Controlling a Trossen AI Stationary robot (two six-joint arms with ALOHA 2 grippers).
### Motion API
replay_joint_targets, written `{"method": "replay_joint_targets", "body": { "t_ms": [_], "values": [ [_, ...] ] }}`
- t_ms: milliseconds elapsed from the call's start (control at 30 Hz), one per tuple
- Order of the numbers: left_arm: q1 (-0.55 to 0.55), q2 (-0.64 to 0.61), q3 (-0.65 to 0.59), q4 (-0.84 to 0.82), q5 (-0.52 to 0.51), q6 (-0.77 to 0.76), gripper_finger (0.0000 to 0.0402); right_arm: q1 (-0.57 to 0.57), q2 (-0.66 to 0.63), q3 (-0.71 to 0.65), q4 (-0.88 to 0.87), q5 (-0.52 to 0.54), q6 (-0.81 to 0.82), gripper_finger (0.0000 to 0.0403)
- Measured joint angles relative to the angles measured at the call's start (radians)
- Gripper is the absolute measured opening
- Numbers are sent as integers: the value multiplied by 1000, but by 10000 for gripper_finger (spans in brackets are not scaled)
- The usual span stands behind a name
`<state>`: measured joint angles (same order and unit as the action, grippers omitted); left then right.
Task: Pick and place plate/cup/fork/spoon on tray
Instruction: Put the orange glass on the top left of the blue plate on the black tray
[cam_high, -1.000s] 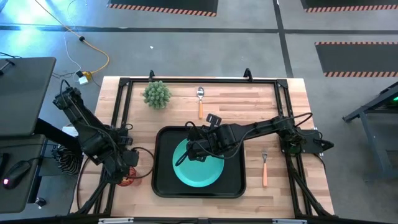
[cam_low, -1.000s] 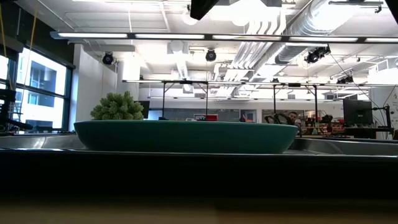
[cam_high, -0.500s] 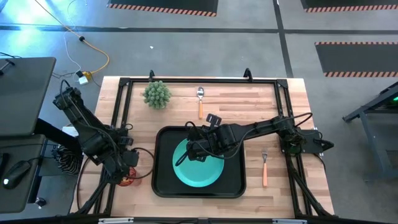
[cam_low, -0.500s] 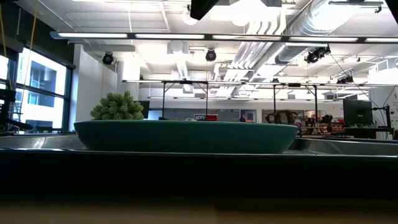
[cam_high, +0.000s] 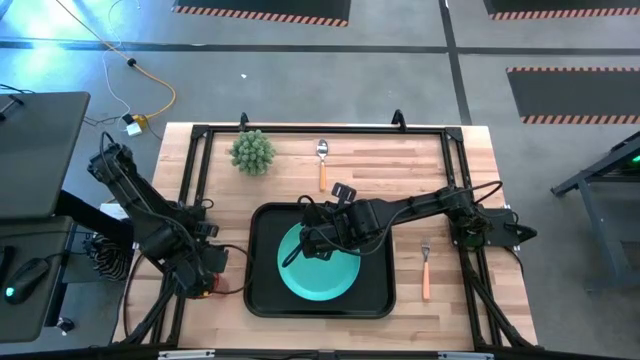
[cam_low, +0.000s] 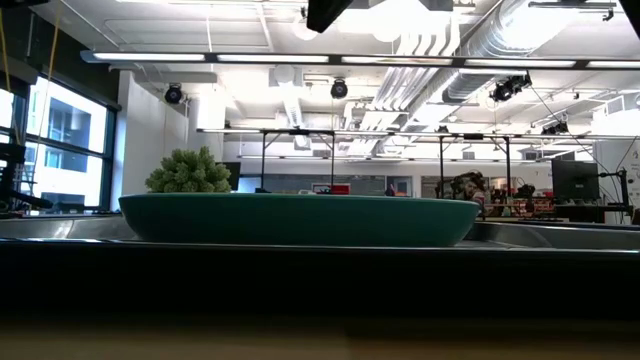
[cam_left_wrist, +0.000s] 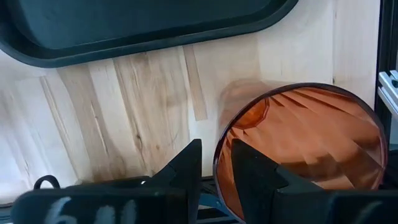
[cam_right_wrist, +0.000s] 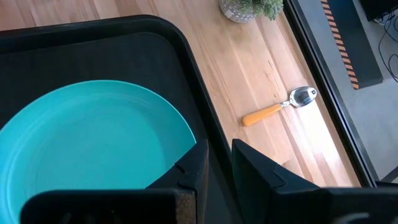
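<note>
wooden table (cam_high: 470, 200): left tool (cam_left_wrist: 214, 163) part open at cup (cam_left_wrist: 305, 146) rim.

plate (cam_high: 318, 268): teal, round, flat in tray | tray (cam_high: 262, 296): black, rimmed, on table front centre | cup (cam_left_wrist: 305, 149): translucent red-orange, just left of tray, rim between left gripper's fingers | spoon (cam_high: 322, 162): orange handle, behind tray | fork (cam_high: 426, 270): orange handle, right of tray

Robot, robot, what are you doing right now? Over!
Left pincer part open at cup rim, beside tray. Right pincer above tray by plate. Fork, spoon waiting. Nothing blocking.
</note>
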<state>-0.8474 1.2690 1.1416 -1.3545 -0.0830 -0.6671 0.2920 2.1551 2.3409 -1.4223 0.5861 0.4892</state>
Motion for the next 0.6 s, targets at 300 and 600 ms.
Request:
{"method": "replay_joint_targets", "body": {
  "t_ms": [300, 600],
  "values": [
    [0, 0, -42, 15, 7, 6, 76, 0, 0, 0, 0, 0, 0, 64],
    [0, 0, -81, 19, 21, -46, 68, 0, 0, 0, 0, -33, 0, 64]
  ]
}}
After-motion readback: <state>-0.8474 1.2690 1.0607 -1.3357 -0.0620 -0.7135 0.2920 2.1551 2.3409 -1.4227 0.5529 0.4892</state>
